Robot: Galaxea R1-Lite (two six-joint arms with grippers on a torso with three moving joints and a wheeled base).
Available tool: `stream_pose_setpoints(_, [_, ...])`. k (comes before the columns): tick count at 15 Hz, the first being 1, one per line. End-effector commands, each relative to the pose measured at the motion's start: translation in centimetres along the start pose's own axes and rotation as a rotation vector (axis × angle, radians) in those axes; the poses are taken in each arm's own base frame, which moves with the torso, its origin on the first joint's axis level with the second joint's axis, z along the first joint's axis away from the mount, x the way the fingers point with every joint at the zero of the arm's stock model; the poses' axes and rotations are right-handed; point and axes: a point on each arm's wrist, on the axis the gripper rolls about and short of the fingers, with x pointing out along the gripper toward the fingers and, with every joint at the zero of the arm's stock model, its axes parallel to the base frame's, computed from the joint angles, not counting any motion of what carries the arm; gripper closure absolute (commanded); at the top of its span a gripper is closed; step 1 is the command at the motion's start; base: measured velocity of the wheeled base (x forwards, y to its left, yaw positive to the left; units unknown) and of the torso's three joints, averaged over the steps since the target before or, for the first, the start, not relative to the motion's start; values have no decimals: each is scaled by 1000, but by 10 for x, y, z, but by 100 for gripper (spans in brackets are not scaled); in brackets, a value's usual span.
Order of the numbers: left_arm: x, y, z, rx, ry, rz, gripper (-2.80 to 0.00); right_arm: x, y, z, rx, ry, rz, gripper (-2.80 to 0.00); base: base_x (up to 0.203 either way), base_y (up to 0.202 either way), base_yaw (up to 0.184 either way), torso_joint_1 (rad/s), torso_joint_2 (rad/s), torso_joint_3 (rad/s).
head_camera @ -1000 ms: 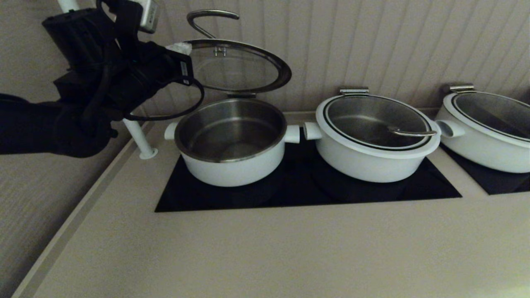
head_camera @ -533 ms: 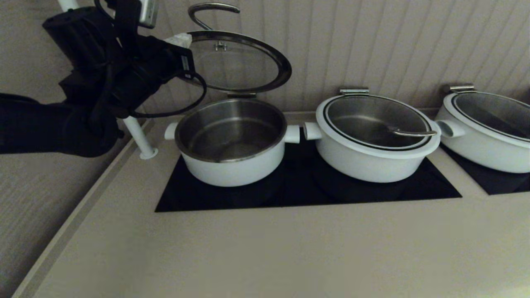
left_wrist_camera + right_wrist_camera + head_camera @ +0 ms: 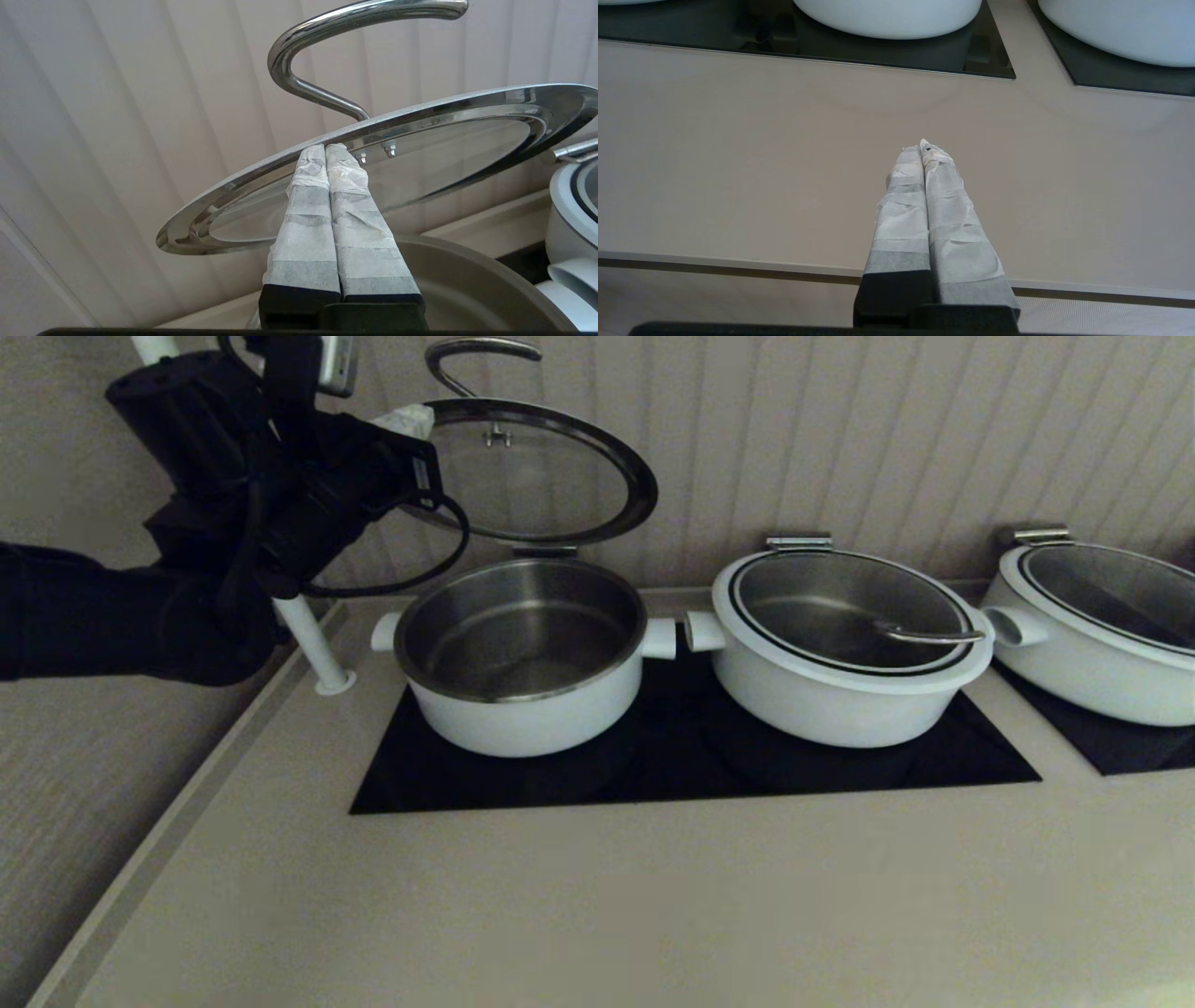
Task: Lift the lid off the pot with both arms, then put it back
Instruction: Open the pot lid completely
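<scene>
Our left gripper (image 3: 325, 148), fingers pressed together, props the round glass steel-handled lid (image 3: 537, 476) tilted above the deep white pot (image 3: 520, 658); right gripper (image 3: 923, 148), fingers together, hangs over the bench (image 3: 738, 154).

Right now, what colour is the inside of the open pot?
Bare steel grey inside the pot, with a white outside; the head view shows it best.

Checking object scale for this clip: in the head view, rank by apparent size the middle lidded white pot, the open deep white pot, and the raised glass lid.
1. Middle shallow white pot with lid on: widest.
2. Deep white pot with steel inside.
3. Raised glass lid with steel loop handle, propped by the left gripper; tilted and farther back, so its third place is unsure.
</scene>
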Motion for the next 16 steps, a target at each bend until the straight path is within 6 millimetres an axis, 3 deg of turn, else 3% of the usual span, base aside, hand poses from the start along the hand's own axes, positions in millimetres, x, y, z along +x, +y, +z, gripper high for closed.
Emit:
stream_pose_setpoints(1, [2, -1, -4, 9, -2, 0, 0, 0, 0, 0, -1, 0, 1, 0, 0, 0, 0, 0, 0, 0])
stream_pose_setpoints(16, [-5, 0, 2, 29, -3, 0, 0, 0, 0, 0, -1, 0, 1, 0, 0, 0, 0, 0, 0, 0])
